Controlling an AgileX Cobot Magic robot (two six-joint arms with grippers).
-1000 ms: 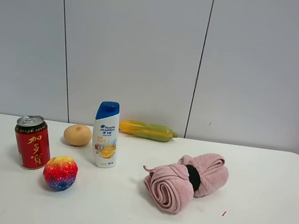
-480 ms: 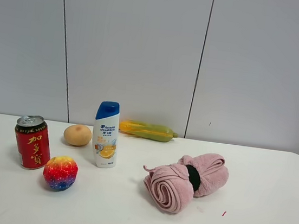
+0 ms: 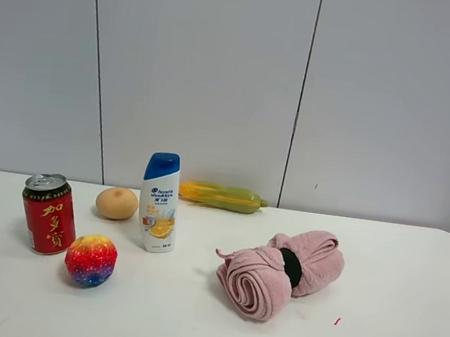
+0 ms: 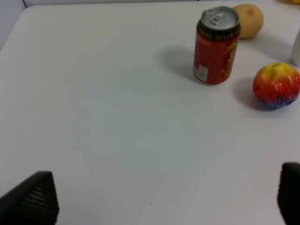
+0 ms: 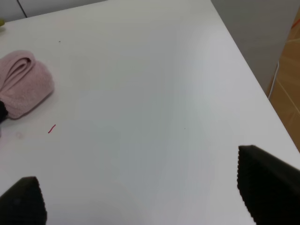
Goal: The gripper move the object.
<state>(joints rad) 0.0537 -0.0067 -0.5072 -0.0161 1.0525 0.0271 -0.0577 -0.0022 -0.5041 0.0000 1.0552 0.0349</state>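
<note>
Left tool (image 4: 164, 197): two black fingertips at the frame corners, set wide apart, nothing between them; open, above bare white worktop (image 4: 117, 122). Right tool (image 5: 140, 192): black fingertips likewise spread wide, empty, over the worktop near its edge.

Left wrist view: red metal drink can with yellow characters and silver top (image 4: 216, 45) stands upright, well ahead of the left tool and apart from it. Rainbow-coloured ball (image 4: 276, 86) just beside the can; tan round potato-like object (image 4: 248, 20) behind it.

High view: neither tool visible. Can at 9 o'clock of the worktop, left end. Ball at 5 o'clock of the can, near, not touching. White shampoo bottle with blue cap (image 3: 159, 202) upright at 3 o'clock of the can. Yellow-green corn cob (image 3: 221, 197) lies at the wall. Rolled pink towel (image 3: 278, 271) right of centre.
</note>
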